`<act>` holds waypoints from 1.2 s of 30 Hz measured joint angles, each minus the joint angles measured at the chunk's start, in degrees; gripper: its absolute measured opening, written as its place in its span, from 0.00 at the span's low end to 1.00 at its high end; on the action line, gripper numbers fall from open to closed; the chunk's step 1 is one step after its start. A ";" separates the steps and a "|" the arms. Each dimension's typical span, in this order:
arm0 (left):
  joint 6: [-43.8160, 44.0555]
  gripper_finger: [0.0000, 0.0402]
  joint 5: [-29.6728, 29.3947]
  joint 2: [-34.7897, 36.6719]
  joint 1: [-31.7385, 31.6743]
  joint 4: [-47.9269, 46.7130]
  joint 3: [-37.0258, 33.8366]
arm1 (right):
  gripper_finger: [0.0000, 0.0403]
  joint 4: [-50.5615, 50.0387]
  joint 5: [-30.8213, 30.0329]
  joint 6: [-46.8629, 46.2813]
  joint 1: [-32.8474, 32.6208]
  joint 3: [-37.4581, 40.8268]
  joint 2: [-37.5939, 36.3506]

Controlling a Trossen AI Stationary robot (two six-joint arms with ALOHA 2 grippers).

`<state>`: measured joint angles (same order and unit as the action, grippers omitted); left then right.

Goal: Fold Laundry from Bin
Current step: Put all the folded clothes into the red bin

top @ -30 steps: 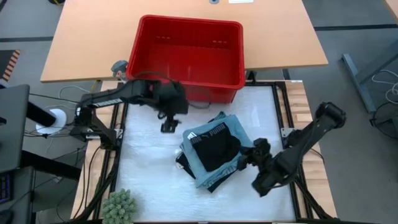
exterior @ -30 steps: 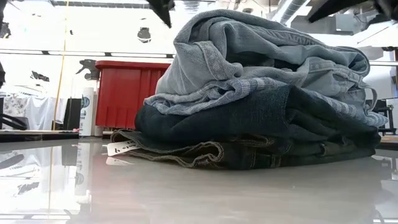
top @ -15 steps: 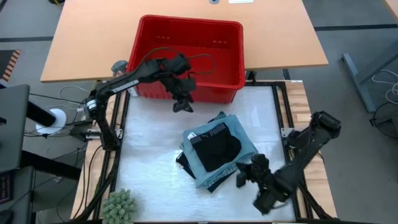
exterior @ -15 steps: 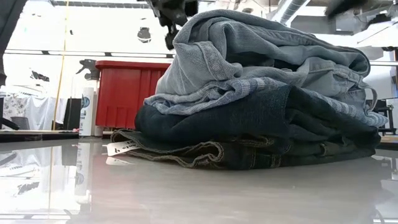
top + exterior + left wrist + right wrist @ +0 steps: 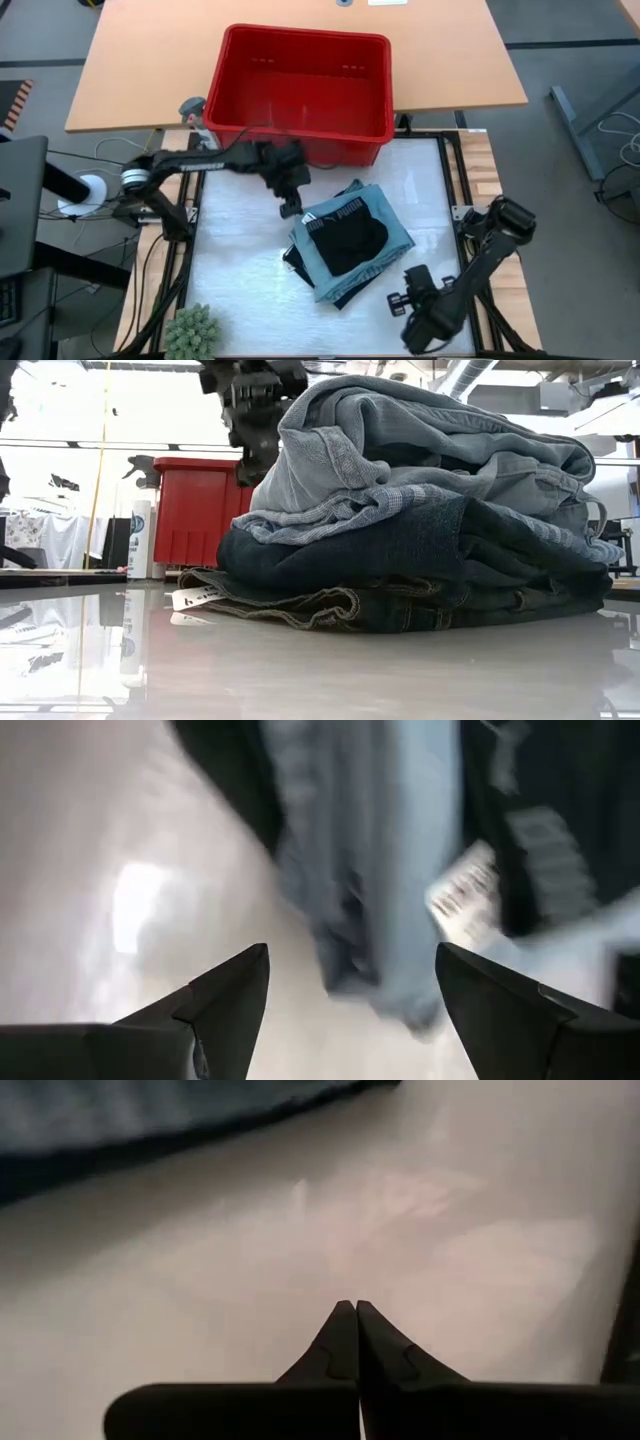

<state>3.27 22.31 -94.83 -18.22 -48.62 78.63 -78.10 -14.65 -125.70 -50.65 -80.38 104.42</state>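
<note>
The laundry (image 5: 345,240) lies as a folded stack in the middle of the white table: a black garment on top, light blue below it and dark denim at the bottom (image 5: 420,520). The red bin (image 5: 300,85) stands at the far edge. My left gripper (image 5: 290,208) hangs open just above the stack's far left corner (image 5: 380,870), pointing steeply down and touching nothing. My right gripper (image 5: 393,298) is shut, pointing down at bare table (image 5: 350,1315) on the near right of the stack.
A green spiky plant (image 5: 190,330) sits at the table's near left corner. A spray bottle (image 5: 192,108) stands left of the bin. A white tag (image 5: 195,597) sticks out from under the stack. Bare white table lies left of and in front of the stack.
My left gripper swung toward the bin, then came down to the stack's far left corner, rolling as it went and staying open. My right gripper drew away from the stack toward the near edge, tipping to point more steeply down, still shut. The stack has not moved.
</note>
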 joint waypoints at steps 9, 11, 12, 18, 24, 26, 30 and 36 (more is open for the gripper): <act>15.49 0.68 -18.50 9.20 6.25 28.43 -23.34 | 0.04 -0.23 8.31 4.11 4.28 3.41 6.17; 18.74 0.68 -17.36 8.99 6.27 32.63 -26.06 | 0.04 1.57 8.27 5.46 5.92 5.02 6.21; 20.20 0.68 -16.57 8.68 6.36 34.64 -27.01 | 0.04 2.39 8.30 6.78 7.01 6.06 6.21; 25.82 0.68 -13.22 8.59 8.57 37.57 -30.21 | 0.04 2.78 4.85 19.46 16.91 10.96 6.17; 29.32 0.68 -10.52 8.73 13.98 36.24 -31.06 | 0.04 7.25 -3.11 38.52 29.32 14.08 6.02; 29.47 0.68 -10.70 8.73 16.24 36.28 -31.06 | 0.04 10.19 -4.61 45.24 32.62 14.21 5.97; 32.28 0.68 -11.70 8.80 18.96 36.30 -31.06 | 0.04 12.10 -6.32 53.89 37.04 13.50 5.50; 35.43 0.68 -12.65 13.40 18.67 31.70 -31.04 | 0.05 4.81 -6.33 55.26 36.64 12.21 -2.24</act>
<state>38.70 9.66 -81.43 0.45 -16.92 47.59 -73.29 -20.98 -70.43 -14.00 -68.17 102.18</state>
